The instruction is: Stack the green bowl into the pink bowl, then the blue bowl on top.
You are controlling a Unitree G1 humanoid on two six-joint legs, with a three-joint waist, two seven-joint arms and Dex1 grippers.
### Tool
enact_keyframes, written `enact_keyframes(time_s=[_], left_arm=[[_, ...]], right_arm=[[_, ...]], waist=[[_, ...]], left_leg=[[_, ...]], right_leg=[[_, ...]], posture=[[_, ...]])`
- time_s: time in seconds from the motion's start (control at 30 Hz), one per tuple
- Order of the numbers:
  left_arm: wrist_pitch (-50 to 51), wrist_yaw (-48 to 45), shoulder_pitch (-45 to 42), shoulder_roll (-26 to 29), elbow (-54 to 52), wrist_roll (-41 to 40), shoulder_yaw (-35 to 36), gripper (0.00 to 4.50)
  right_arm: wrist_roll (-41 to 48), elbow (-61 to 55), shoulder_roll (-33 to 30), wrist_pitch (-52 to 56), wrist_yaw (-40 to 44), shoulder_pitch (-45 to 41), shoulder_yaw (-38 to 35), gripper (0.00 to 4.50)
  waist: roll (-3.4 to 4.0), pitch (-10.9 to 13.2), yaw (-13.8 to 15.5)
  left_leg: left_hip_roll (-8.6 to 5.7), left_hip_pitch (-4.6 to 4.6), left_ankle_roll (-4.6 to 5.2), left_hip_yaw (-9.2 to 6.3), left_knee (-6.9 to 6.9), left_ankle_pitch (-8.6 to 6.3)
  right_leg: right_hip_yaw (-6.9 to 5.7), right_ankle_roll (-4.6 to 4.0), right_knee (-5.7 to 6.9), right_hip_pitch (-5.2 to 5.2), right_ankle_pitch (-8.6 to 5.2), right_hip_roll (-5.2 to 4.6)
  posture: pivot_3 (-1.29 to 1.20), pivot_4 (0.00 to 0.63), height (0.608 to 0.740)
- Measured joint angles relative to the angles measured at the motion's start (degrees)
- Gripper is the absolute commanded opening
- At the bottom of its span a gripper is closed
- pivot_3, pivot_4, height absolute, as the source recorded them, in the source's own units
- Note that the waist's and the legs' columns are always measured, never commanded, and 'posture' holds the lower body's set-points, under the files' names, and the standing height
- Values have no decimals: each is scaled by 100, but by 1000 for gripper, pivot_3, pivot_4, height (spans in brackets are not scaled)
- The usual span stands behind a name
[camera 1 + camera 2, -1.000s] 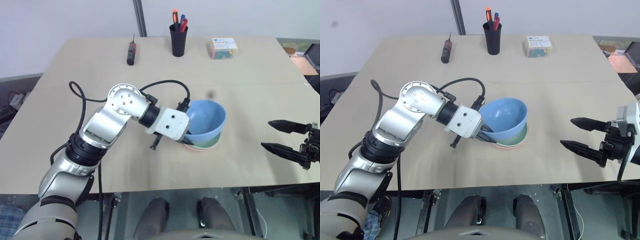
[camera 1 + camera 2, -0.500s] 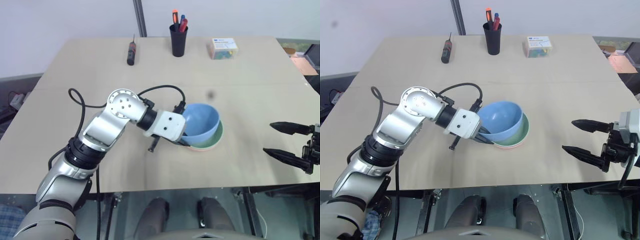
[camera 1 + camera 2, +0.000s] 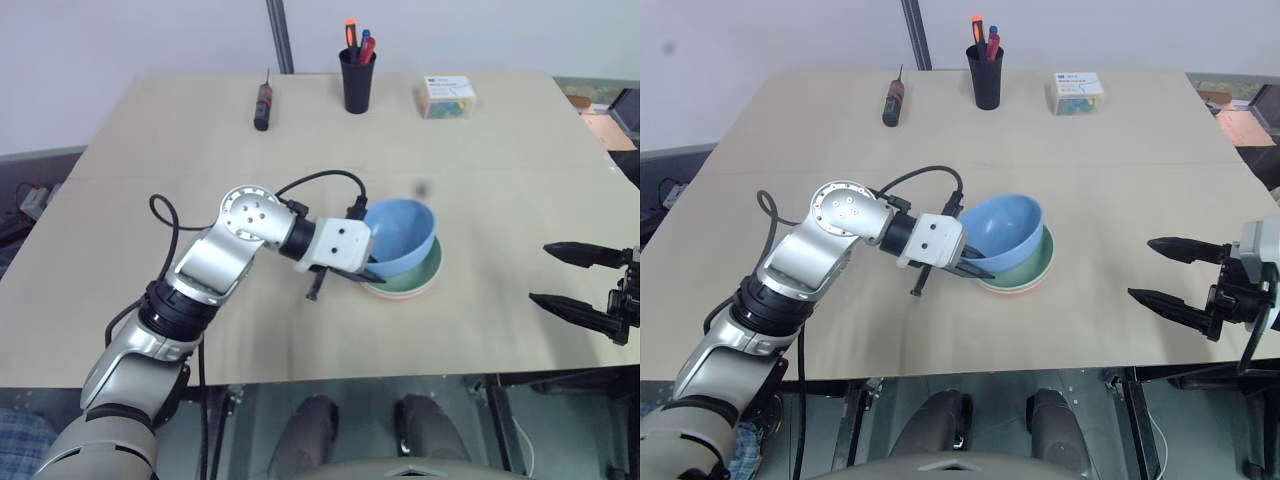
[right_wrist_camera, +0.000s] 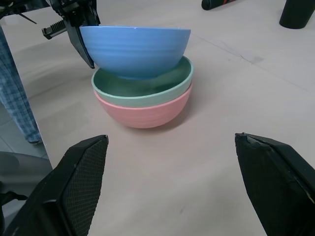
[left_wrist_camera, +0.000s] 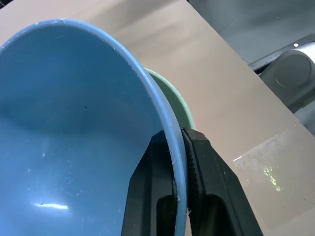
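Observation:
The pink bowl (image 4: 147,110) stands on the table with the green bowl (image 4: 162,86) nested inside it. The blue bowl (image 3: 400,235) is held in the green one, sitting high and clearly tilted. My left gripper (image 5: 177,135) is shut on the blue bowl's near-left rim, one finger inside the bowl and one outside. My right gripper (image 3: 540,272) hangs open near the table's right front edge, well apart from the stack, with nothing between its fingers.
At the back of the table lie a screwdriver (image 3: 263,103), a black cup of pens (image 3: 357,80) and a small box (image 3: 447,97). Bare tabletop (image 3: 480,200) lies around the stack. The front edge runs just below both grippers.
My left gripper has brought the blue bowl down from a raised, tilted pose until it is a little lower but still tilted in the green bowl. The right gripper has stayed where it was.

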Motion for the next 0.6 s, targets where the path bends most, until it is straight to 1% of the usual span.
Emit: enact_keyframes(time_s=[0.03,0.1,0.23,0.27,0.43,0.5,0.53,0.6], left_arm=[[8,0,0,1,0,-9,0,1961],[-3,-2,0,2,0,-40,3,2572],[-82,2,4,9,2,-98,41,4319],[-127,21,4,6,16,-101,72,4415],[-159,238,5,-92,278,-213,349,4415],[-49,365,14,-141,405,-430,628,4415],[22,534,73,-181,500,-639,976,4415],[91,665,267,-162,540,-870,1372,4415]], right_arm=[[0,0,-3,0,1,0,0,4346],[-12,1,-6,0,5,0,0,4346],[-33,28,-6,0,11,0,0,4346],[-35,35,-6,0,12,0,0,4346],[-42,39,-6,-1,17,0,2,4346],[-57,40,-6,-8,21,3,2,4346],[-93,47,-6,-19,21,15,3,4346],[-180,69,-9,-47,19,94,3,4346]], waist=[[0,0,0],[0,0,0],[0,0,0],[0,0,0],[0,0,1],[0,0,-3],[0,0,-10],[1,-1,-18]], left_leg=[[0,0,0,0,0,0],[0,0,0,0,0,0],[0,0,0,0,0,0],[0,0,0,-1,0,0],[0,0,0,-1,0,0],[1,0,0,0,0,0],[2,1,0,0,0,0],[4,6,0,2,-4,0]], right_leg=[[0,0,0,0,0,0],[0,0,0,0,0,0],[0,0,0,0,0,0],[0,0,0,0,0,0],[0,0,0,0,0,0],[0,0,0,0,0,-1],[0,0,0,-1,0,0],[2,0,0,0,0,-1]], posture=[[0,150,740],[0,150,740],[0,150,740],[0,150,740],[0,150,740],[0,150,740],[0,150,740],[0,150,740]])
